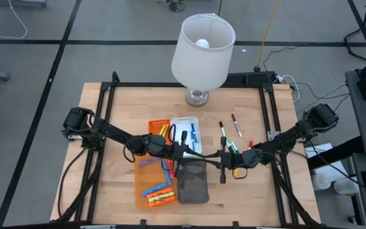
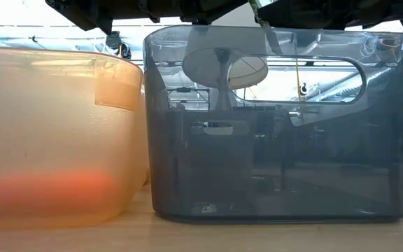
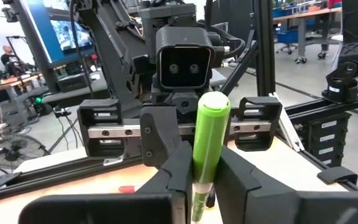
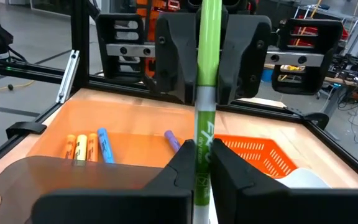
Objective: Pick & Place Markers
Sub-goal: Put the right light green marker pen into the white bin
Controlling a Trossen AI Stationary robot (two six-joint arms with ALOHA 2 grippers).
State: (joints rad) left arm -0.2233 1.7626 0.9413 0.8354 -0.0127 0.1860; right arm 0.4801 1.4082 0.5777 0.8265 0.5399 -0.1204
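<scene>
- Dark fingers (image 3: 185,171) of the left gripper (image 3: 205,186) fill the bottom of the left wrist view, pressed onto a slim green plastic marker (image 3: 209,146) that stands up between them; straight ahead, the right gripper faces it, clamped on the same pen.
- Seen from the right wrist, the right gripper (image 4: 202,177) pinches the marker's white printed barrel (image 4: 204,155), and the left gripper's pads hold its green end just beyond. Past the pincers, orange, blue and purple markers (image 4: 95,146) lie in the translucent orange bin, with an orange mesh tray (image 4: 253,152) off to one side.
- From above, both grippers meet over the table's middle, the pen bridging them just beyond the smoky grey plastic bin (image 1: 192,181).
- At table level, that grey bin (image 2: 278,119) and a translucent orange bin (image 2: 54,133) stand side by side; the arms are only dark shapes overhead.
- Judged step: a hand-over between arms, or pulling a cap. Next, one pincer should let go cleanly so the other can carry the pen to its bin.
</scene>
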